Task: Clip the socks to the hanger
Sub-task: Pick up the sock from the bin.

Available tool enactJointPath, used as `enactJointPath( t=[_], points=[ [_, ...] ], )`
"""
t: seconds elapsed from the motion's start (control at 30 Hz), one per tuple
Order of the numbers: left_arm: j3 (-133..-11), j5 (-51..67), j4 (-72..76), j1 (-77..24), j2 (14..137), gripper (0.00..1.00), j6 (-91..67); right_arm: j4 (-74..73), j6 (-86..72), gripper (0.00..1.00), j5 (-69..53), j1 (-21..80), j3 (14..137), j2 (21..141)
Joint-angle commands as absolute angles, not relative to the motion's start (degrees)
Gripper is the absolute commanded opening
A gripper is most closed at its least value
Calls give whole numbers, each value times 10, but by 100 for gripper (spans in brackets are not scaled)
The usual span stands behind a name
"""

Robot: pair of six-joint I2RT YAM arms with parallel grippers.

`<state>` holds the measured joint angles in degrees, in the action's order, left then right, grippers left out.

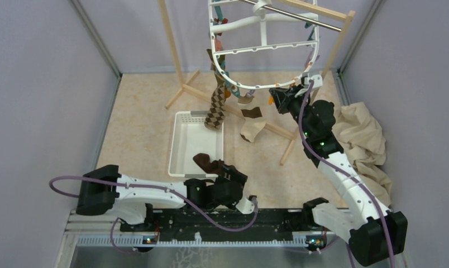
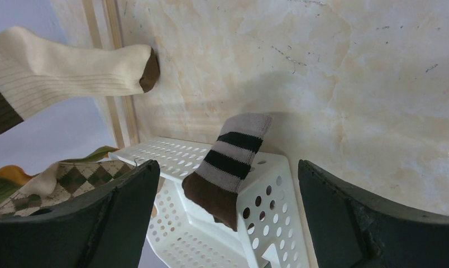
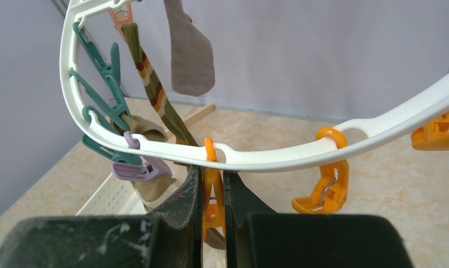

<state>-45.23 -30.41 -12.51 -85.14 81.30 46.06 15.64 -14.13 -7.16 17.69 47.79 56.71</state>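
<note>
Hanger (image 3: 278, 159) rim: right pincer (image 3: 213, 184) clamped on an orange peg (image 3: 213, 212) there; left pincer (image 2: 225, 164) apart, well away from hanger, facing a striped sock (image 2: 233, 151) on a basket (image 2: 267, 223).

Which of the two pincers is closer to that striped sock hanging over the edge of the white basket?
Left. The left pincer stands open just short of the striped sock; the right pincer is far off at the hanger, shut on an orange peg.
</note>
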Motion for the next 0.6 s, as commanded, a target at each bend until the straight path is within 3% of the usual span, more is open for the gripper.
enactJointPath(
  t=[0.0,0.57],
  points=[
    [-452,-310,-126,-854,823,98,465,153,-150,0,-48,161,476,551],
    [-452,-321,-92,-808,874,98,547,147,-149,0,-49,152,467,538]
  ],
)
